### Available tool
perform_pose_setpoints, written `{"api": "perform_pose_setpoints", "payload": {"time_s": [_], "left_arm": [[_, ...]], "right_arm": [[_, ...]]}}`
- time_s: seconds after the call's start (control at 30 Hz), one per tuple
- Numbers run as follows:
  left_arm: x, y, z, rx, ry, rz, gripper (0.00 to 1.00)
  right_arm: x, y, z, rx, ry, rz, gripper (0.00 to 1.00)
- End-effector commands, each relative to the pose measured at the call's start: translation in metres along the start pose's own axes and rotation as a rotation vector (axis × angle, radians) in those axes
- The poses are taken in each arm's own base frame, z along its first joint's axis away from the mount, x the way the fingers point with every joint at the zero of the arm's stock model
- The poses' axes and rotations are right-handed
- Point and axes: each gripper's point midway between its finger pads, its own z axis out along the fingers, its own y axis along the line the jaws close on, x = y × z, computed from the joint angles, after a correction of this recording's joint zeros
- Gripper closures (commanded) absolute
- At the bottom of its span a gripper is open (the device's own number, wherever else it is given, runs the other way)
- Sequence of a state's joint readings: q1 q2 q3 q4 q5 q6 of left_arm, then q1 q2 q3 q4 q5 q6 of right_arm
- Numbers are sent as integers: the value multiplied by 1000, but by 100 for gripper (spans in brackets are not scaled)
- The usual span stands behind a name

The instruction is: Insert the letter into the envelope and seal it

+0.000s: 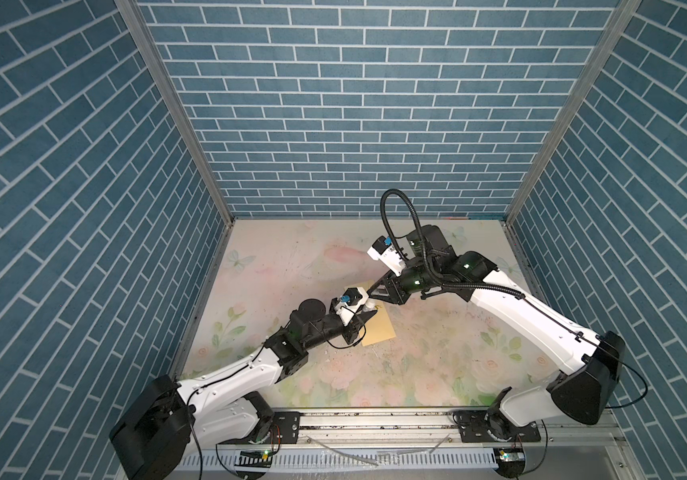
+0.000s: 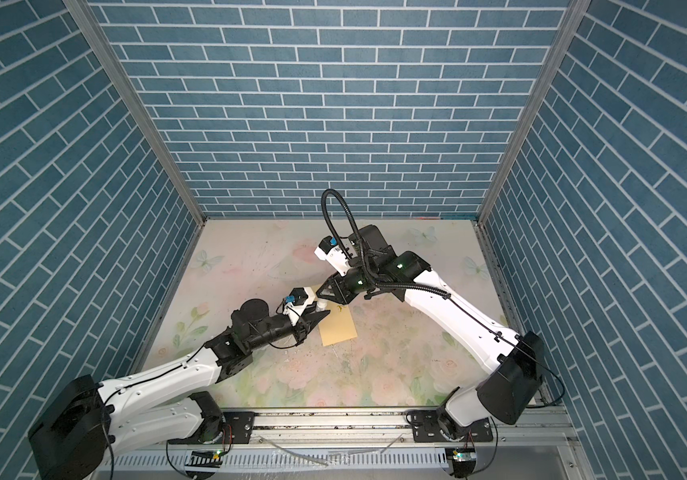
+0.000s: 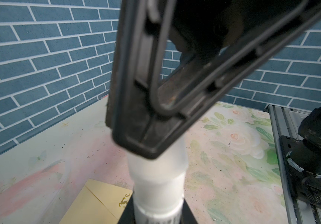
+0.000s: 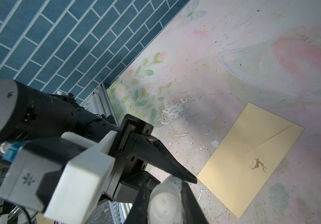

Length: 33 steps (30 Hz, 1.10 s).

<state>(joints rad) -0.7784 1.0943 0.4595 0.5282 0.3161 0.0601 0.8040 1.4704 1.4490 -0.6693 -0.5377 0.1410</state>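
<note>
Over the envelope [image 1: 380, 332], left gripper [image 1: 370, 311] clamps the barrel of a white glue stick [image 3: 157, 184], right gripper [image 1: 372, 294] its cap (uncapping, I'd say): pull straight apart, barrel held steady.

Your desk [image 1: 437, 374] carried a pale print of roses and butterflies, speckled with dirt, and a flaked patch [image 4: 175, 110] showed near its middle. The envelope [image 1: 379, 330] lay flat on it, mustard-yellow, flap side up, with a small gold deer [image 4: 257, 163] by the flap's tip.

Robot lab cell: printed blue-brick walls [image 1: 354, 104], alu frame [image 1: 175, 106], floral mat [image 1: 375, 374].
</note>
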Motion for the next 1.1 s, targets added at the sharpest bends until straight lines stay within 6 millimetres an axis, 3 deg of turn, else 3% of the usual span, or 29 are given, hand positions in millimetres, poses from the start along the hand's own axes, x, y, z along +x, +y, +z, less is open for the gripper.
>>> {"api": "perform_pose_setpoints", "payload": {"time_s": [0.0,0.63,1.07], "left_arm": [[-29,-1,1,8,-94,22,100],[-48,5,-7,-32,-195,9,100],[-59,15,-13,-95,-250,4,100]], "right_arm": [[24,16,11,-34,77,-43,90],[50,7,32,47,109,-44,99],[102,-10,76,29,198,121,100]]}}
